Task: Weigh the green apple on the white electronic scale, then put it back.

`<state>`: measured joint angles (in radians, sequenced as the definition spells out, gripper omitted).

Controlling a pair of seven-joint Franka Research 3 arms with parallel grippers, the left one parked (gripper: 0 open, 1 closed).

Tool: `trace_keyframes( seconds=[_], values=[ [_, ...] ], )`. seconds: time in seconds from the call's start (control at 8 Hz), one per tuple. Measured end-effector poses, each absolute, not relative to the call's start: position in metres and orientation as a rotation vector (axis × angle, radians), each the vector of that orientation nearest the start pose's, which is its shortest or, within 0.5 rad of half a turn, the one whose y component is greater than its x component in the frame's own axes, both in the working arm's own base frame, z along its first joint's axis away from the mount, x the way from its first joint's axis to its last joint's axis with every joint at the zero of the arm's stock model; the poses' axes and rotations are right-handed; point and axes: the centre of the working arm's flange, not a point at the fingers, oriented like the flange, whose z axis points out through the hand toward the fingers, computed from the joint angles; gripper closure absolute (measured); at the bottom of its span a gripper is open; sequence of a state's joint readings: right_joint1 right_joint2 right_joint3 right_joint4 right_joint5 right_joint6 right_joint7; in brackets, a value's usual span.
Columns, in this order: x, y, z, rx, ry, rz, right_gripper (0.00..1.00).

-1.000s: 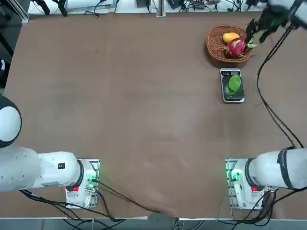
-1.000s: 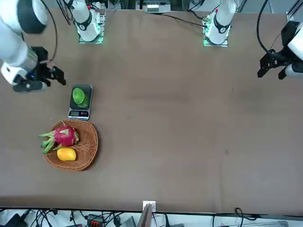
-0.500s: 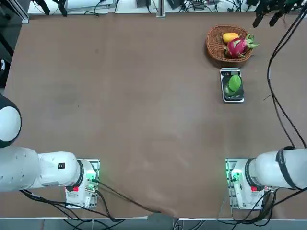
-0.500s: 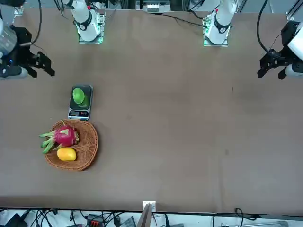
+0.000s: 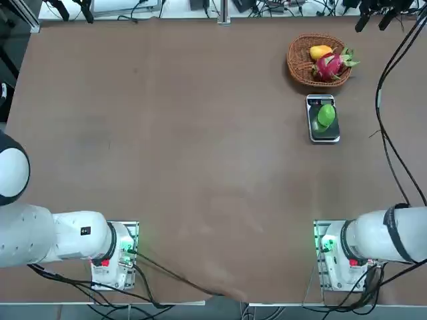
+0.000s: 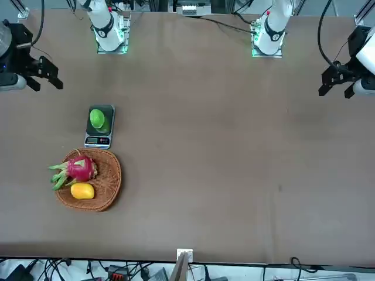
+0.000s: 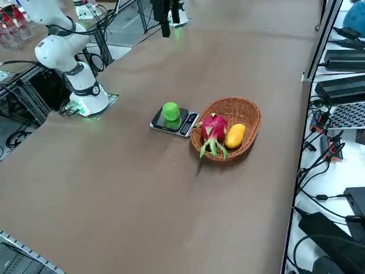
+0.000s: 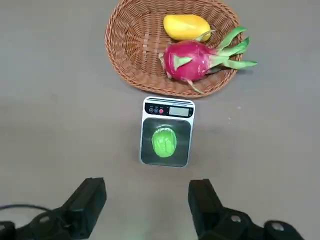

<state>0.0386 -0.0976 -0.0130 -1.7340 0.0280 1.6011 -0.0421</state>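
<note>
Landmark: the white electronic scale (image 8: pixel 166 131) is used as the fixed thing; every place is told from it.
Scale: it is seen lying flat on the brown table (image 5: pixel 167 133), with its long side running from the basket end to the robot end.
Screen end: the light panel with the red mark is turned toward the wicker basket (image 8: pixel 135 45).
Green apple: the green apple (image 8: pixel 164 141) is seen sitting on the dark plate of the scale, near the middle, with nothing touching it.
Right gripper: the right gripper (image 8: pixel 147 202) is held high above the table, on the side of the scale away from the basket, well apart from the apple.
Fingers: the two black fingers (image 8: pixel 89 200) are spread wide apart and nothing is held between them.
Way to the apple: in the wrist view the apple is lined up with the gap between the fingers, so a move down and a little toward the basket is thought to be needed.
Basket: it is placed just beside the screen end of the scale, and the apple is probably meant to be put back there.
Dragon fruit: the pink dragon fruit (image 8: pixel 192 60) is lying in the basket, on the side nearer the scale.
Yellow fruit: the yellow fruit (image 8: pixel 186 26) is lying in the basket, farther from the scale.
In the way: nothing is seen between the fingers and the apple.
</note>
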Motion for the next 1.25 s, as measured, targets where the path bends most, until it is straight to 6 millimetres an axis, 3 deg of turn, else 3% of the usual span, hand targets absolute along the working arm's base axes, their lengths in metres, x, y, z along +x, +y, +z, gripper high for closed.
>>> trace_keyframes(
  seconds=[0.25,0.5,0.88,1.25],
  values=[
    [0.529,0.016,0.561,-3.109,-0.104,0.095,0.00],
    [0.531,0.017,0.493,-3.110,-0.101,0.109,0.00],
    [0.513,0.024,0.406,-3.113,-0.119,0.109,0.00],
    [0.493,0.023,0.345,-3.112,-0.177,0.099,0.00]
  ],
)
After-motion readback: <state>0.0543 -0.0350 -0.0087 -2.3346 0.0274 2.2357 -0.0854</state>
